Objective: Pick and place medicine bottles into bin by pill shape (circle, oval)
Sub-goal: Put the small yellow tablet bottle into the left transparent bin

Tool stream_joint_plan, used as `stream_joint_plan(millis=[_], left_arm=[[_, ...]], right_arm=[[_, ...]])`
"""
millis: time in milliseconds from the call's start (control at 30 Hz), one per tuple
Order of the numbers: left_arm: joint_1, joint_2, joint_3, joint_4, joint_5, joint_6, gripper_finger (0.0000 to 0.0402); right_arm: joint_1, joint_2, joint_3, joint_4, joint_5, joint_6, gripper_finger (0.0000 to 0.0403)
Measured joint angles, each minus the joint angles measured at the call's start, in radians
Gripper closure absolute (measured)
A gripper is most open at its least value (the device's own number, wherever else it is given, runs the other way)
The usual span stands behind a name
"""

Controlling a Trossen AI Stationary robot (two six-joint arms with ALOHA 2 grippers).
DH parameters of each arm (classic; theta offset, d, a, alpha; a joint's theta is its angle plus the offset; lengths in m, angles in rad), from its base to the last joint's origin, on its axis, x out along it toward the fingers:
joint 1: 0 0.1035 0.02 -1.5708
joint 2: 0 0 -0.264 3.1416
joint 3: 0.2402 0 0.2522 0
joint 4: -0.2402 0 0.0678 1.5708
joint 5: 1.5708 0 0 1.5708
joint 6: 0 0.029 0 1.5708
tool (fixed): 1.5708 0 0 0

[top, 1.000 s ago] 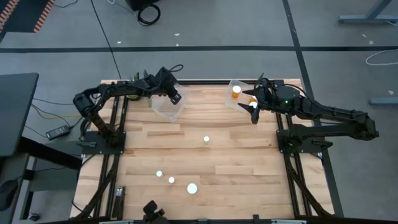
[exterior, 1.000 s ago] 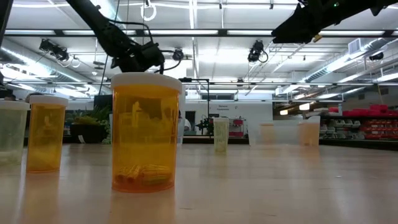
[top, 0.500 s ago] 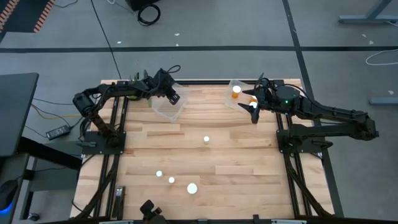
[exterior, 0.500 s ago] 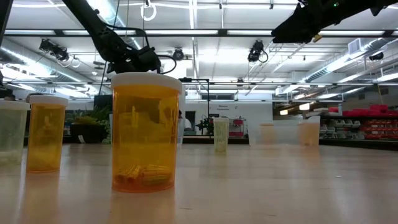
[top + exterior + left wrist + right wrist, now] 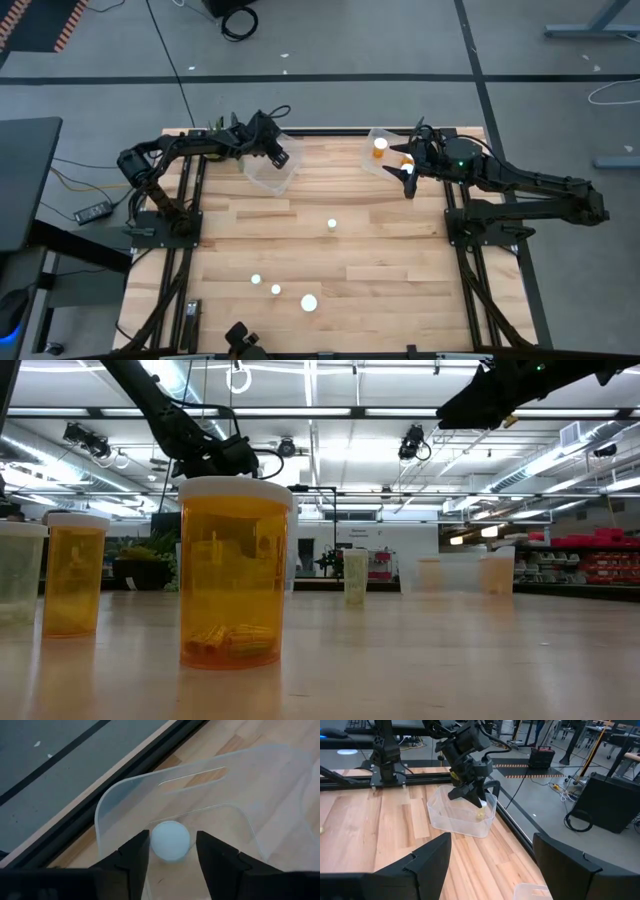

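My left gripper [image 5: 281,156] hangs open over the clear left bin [image 5: 262,176] at the far left. A white-capped bottle [image 5: 170,840] stands in that bin between its fingers, with a narrow gap on each side; the right wrist view also shows this bottle [image 5: 481,813] under the fingertips. My right gripper [image 5: 408,182] is open and empty at the near edge of the clear right bin [image 5: 372,162], which holds two orange bottles [image 5: 380,147]. Several bottles stand on the table: one at the middle [image 5: 332,225] and three near the front [image 5: 276,289].
In the low view a large amber bottle [image 5: 235,575] stands closest, with two more to its left [image 5: 75,575] and one far back [image 5: 355,577]. The wooden table [image 5: 400,260] shows bare boards between the bins and the front bottles. Black frame rails run along both sides.
My left gripper has shifted a little toward the table's left edge above the left bin. My right arm has kept still.
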Motion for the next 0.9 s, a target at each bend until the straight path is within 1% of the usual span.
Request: stream_joint_plan(millis=[267, 500, 600, 733, 900], left_arm=[[0.0, -0.006, 0.0, 0.0, -0.016, 0.021, 0.0197], [-0.009, -0.046, 0.001, 0.017, -0.023, 0.044, 0.0186], [-0.029, -0.075, 0.001, 0.023, -0.02, 0.053, 0.0186], [-0.073, -0.105, 0.002, 0.027, 0.073, 0.053, 0.0191], [-0.166, -0.105, 0.002, 0.024, 0.171, 0.024, 0.0197]], right_arm=[[0.0, 0.0, 0.0, 0.0, 0.0, 0.0, 0.0116], [0.0, 0.0, 0.0, 0.001, -0.007, -0.001, 0.0116], [0.0, 0.0, 0.0, 0.001, -0.007, -0.001, 0.0116], [0.0, 0.0, 0.0, 0.001, -0.007, -0.001, 0.0116], [0.0, 0.0, 0.0, 0.002, -0.007, -0.001, 0.0116]])
